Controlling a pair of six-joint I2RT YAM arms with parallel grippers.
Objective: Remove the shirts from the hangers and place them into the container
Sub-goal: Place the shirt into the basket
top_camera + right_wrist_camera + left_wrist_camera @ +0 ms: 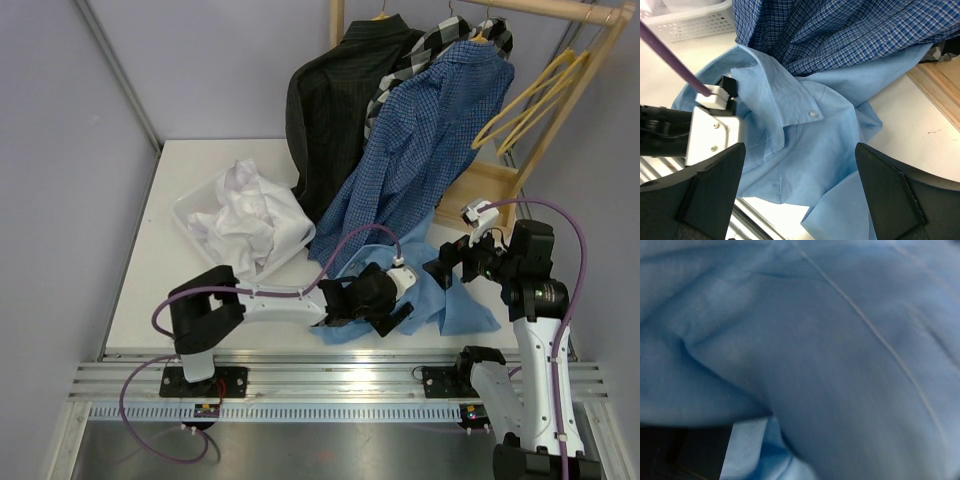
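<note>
While the plain light blue shirt (455,300) lies crumpled on the white table (150,270) near its front edge, collar up and off any hanger, both arms sit at it.

Left gripper (375,305): nosed down into the shirt's left part. Its wrist view shows mostly light blue cloth and a seam. Jaws spread wide; whether any cloth is caught, cannot tell.

Right gripper (800,150): above the shirt's right part, jaws fully apart, nothing between them.

White shirt (250,215): bunched in the white laundry basket (190,215), far left of the table.

On the wooden rail (560,10): black pinstriped shirt (330,100), black-and-white check shirt (430,40) and dark blue check shirt (420,150) hang on hangers. The blue check's hem drapes onto the light blue shirt.

Empty yellow hangers (530,95) hang at the rail's right end.
</note>
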